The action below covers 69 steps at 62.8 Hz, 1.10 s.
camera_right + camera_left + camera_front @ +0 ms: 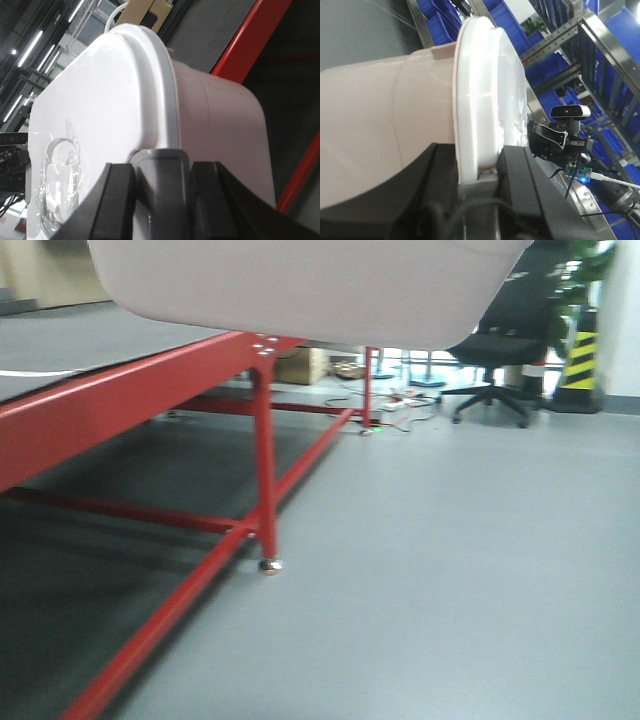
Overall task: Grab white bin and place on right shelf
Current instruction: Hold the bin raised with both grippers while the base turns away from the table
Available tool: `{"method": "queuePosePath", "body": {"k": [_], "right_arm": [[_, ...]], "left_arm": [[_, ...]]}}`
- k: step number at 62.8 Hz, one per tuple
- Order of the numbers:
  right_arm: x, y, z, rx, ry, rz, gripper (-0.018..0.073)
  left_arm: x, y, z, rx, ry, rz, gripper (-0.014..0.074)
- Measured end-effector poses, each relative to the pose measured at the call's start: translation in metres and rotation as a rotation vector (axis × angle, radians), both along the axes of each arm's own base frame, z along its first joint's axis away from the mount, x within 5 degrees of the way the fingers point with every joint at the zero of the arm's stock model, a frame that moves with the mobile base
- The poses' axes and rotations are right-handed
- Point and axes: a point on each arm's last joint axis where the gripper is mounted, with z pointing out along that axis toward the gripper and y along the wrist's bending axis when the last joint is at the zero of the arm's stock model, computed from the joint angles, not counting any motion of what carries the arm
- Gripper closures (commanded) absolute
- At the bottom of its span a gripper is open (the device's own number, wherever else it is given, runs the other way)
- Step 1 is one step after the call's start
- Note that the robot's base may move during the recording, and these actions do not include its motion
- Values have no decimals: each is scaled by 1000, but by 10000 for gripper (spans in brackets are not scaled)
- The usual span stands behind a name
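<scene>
The white bin hangs above the floor beside the red-framed table; the left gripper and the right gripper each have their jaws pinching its lid rim.

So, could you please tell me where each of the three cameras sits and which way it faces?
Exterior front-facing: low on the base, facing forward over the floor beside the red-framed table; the white bin fills the top; no robot parts show.
Left wrist: looks along the left tool, clamped on the lid rim; blue crates behind.
Right wrist: looks along the right tool, clamped on the lid too.
Shared: both wrist views show the lid.
</scene>
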Motion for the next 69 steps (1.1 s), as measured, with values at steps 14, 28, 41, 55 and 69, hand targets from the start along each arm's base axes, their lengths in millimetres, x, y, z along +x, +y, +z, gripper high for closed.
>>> {"method": "queuePosePath", "body": {"k": [14, 28, 41, 55, 69], "right_arm": [[0, 0, 0, 0, 0, 0, 420], [0, 0, 0, 0, 0, 0, 420], [0, 0, 0, 0, 0, 0, 420], [0, 0, 0, 0, 0, 0, 420], [0, 0, 0, 0, 0, 0, 420]], "left_arm": [[0, 0, 0, 0, 0, 0, 722], [0, 0, 0, 0, 0, 0, 722], [0, 0, 0, 0, 0, 0, 722], [0, 0, 0, 0, 0, 0, 722], [0, 0, 0, 0, 0, 0, 722]]}}
